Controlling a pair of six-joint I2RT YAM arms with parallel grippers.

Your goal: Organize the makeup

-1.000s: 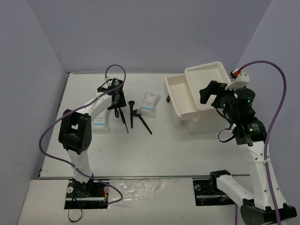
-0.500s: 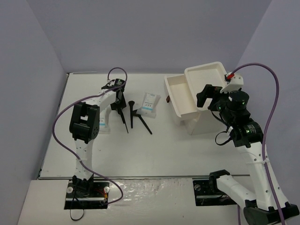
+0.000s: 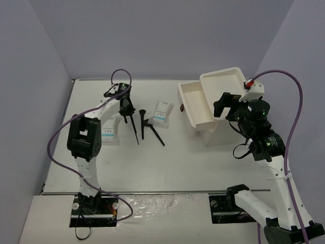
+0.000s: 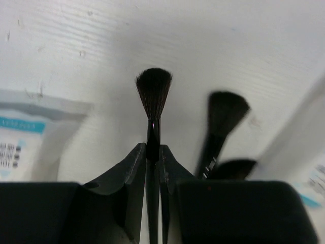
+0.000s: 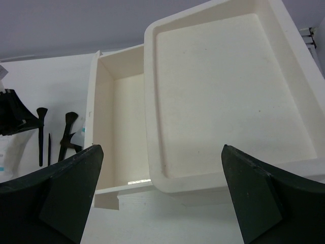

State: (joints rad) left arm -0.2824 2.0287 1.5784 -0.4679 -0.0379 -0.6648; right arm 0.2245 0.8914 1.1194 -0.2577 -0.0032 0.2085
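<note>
**Left gripper [image 3: 125,105] pinches a brush [image 4: 153,89] well left of the white box [image 3: 213,133]**

In the wrist view the left fingers [image 4: 128,174] stand narrow, clamped on the brush's thin black handle. Its bristle tuft sits just past their tips. Whether the brush touches the table [image 3: 177,162] cannot be told.

Two more brushes [image 3: 151,127] lie crossed a little nearer the box. A white packet [image 3: 162,110] with blue print lies between them and the box's drawer [image 3: 192,101]. A second packet [image 3: 108,134] lies farthest from the box, partly under the left arm and near the table's left edge.

The drawer is drawn out of the box's left side, with its top open. A narrow strip of bare table separates its outer end from the first packet. A shallow tray [image 5: 228,86] sits on top of the box and overlaps the drawer's inner edge.

The right gripper [image 3: 228,104] hovers over the box's near rim. Its fingers [image 5: 66,195] are spread wide and hold nothing. A broad stretch of bare table lies in front of the box, toward the arm bases. The box's right side stands close to the right wall [image 3: 299,46].
</note>
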